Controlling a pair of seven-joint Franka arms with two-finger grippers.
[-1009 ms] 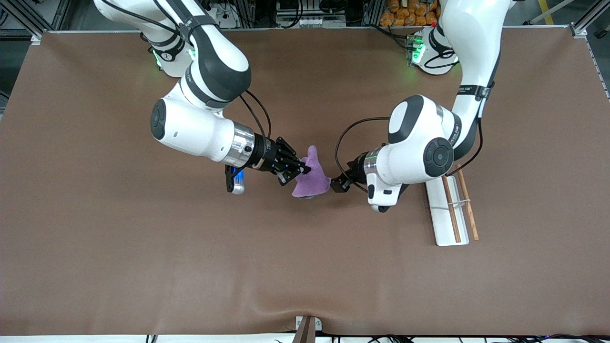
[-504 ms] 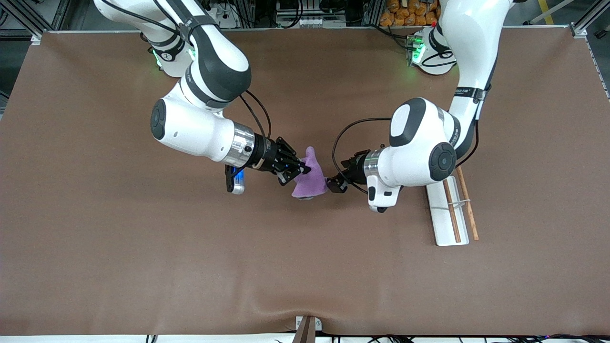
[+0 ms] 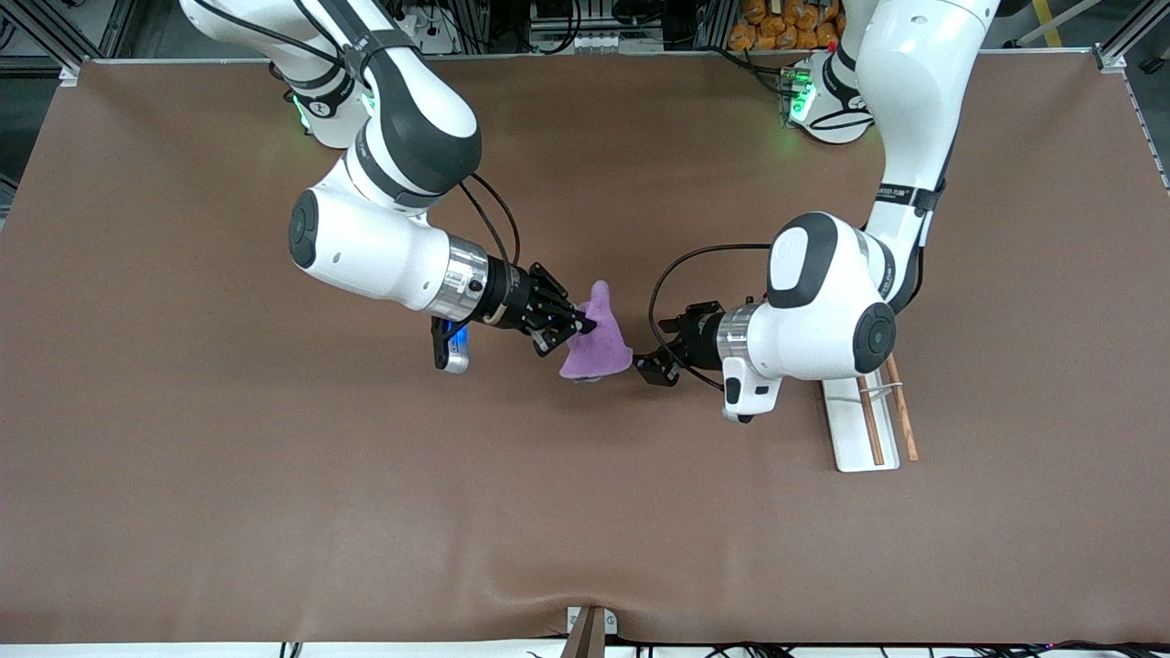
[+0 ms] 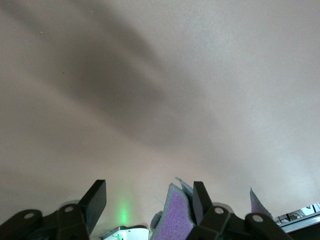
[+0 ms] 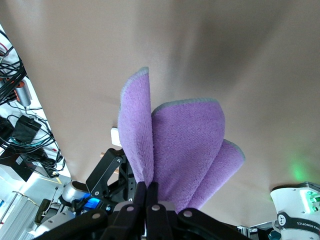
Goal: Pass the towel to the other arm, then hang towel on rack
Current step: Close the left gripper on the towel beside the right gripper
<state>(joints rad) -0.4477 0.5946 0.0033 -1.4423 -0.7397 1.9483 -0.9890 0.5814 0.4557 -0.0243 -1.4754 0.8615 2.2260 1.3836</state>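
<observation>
The right gripper (image 3: 574,331) pinched the towel (image 3: 599,343) tight. The left gripper (image 3: 651,366) stood open just beside it, the rack (image 3: 845,420) near its arm.

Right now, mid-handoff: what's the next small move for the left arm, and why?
Probably ease the left gripper a little further onto the towel, then close. The right gripper is shut on the towel, holding it off the table. In the left wrist view the left gripper is open, with a purple fold lying against one finger rather than centred in the gap. The rack comes later.
</observation>
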